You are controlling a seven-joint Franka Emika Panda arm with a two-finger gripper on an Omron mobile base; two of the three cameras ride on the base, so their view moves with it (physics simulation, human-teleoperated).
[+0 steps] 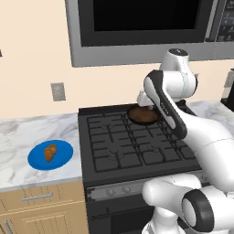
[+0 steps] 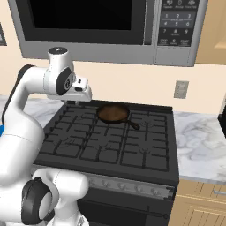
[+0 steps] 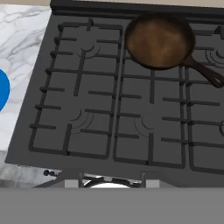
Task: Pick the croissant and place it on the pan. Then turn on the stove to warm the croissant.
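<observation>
The croissant [image 1: 50, 152] lies on a blue plate [image 1: 65, 157] on the marble surface [image 1: 23, 137], left of the stove [image 1: 132, 146], and nothing touches it. The pan [image 2: 113, 114] sits at the back of the stove with its handle pointing right. The pincer [image 2: 79, 102] hangs high over the back of the stove, open and holding nothing.

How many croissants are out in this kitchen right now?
1. The croissant lies on the blue plate on the marble counter, left of the stove. The pan at the back of the stove has nothing in it. The arm may hide others.
</observation>
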